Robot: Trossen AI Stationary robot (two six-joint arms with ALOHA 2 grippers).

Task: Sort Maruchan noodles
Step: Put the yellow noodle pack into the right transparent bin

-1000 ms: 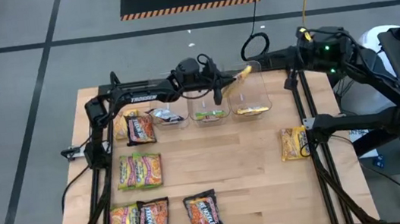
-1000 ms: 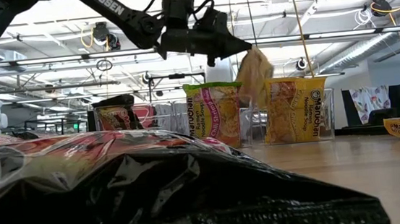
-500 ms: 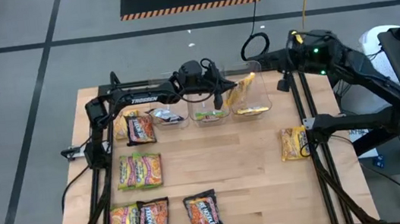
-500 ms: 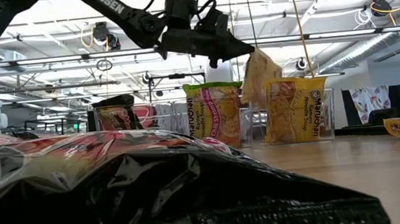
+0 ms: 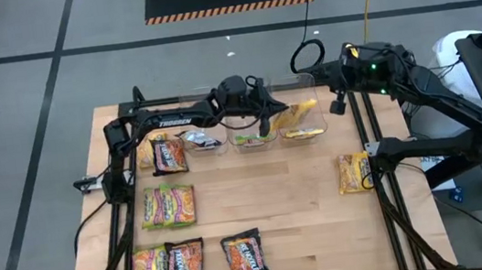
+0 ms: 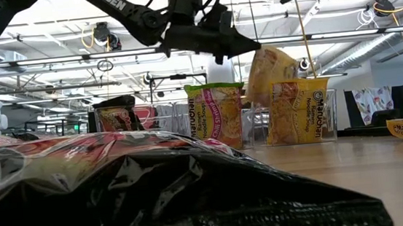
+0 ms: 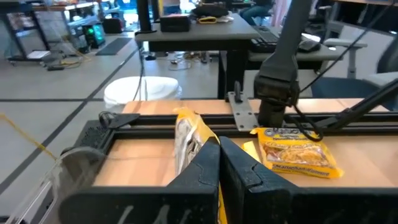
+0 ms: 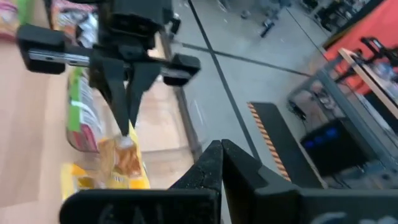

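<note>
Left claw (image 5: 281, 113) pinches yellow packet (image 5: 298, 114) over right bin (image 5: 307, 130); early release could miss; right claw (image 5: 340, 102) closed, empty.

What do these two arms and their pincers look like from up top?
Both arms are dark, slim and jointed. The left arm carries white lettering and black cable loops near its pincer. The right arm shows small green and amber lights. Each pincer has two black tapered fingers.

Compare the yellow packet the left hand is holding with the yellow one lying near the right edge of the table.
The held yellow packet hangs tilted in the air over the right bin, pinched by the left hand. The lone yellow packet lies flat on the table, untouched. Both are yellow noodle packets.
</note>
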